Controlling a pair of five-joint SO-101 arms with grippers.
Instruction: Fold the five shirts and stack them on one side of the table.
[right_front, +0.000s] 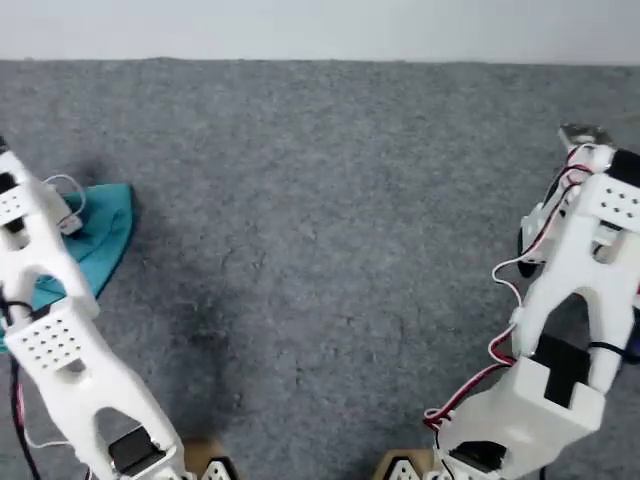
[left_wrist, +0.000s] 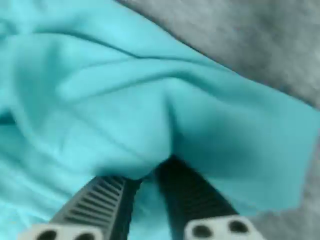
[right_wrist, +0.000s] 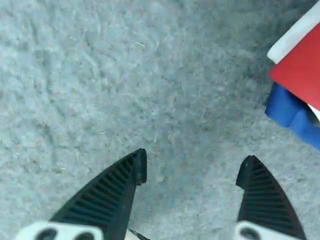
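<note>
A teal shirt (right_front: 106, 236) lies crumpled at the left edge of the grey table cover (right_front: 330, 220), partly hidden under the left arm (right_front: 50, 330). In the left wrist view my left gripper (left_wrist: 150, 175) has its black fingers nearly together, pinching a fold of the teal shirt (left_wrist: 150, 95). My right gripper (right_wrist: 192, 170) hangs open just above bare grey cover, nothing between its fingers. Beside it lies a pile of shirts: a red one (right_wrist: 300, 70) between a white layer (right_wrist: 295, 35) and a blue one (right_wrist: 290, 112).
The right arm (right_front: 570, 300) stands along the table's right side with its red and white cables looping out. A pale wall (right_front: 320, 28) borders the far edge. Wide grey cover stretches between the two arms.
</note>
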